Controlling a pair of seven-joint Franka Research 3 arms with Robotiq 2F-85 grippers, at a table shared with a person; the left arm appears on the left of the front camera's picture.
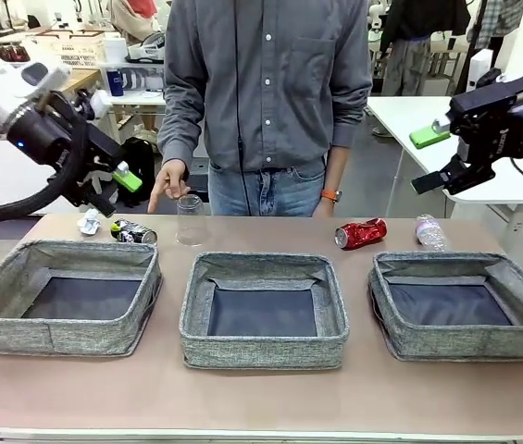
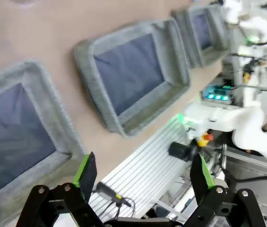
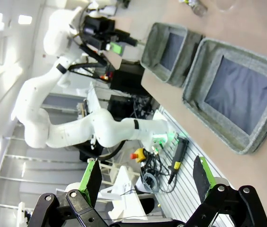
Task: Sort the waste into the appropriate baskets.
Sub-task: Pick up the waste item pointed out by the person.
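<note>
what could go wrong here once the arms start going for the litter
The person's hand hangs right beside the clear plastic cup, near the open left gripper: a reach there might hit it. The red can lies on its side and may roll away when pinched. The dark can sits close behind the left basket, whose soft wall could snag a low approach.

Left basket [image 1: 57, 335], middle basket [image 1: 263, 351], right basket [image 1: 465, 340] in a row across the table [image 1: 261, 398], thin gaps between them, bare strip along the near edge, open room above them, dark can [image 1: 134, 231], cup [image 1: 190, 220], red can [image 1: 361, 233], bottle [image 1: 430, 231] along the far edge, person's hand [image 1: 170, 182] just over the cup
</note>
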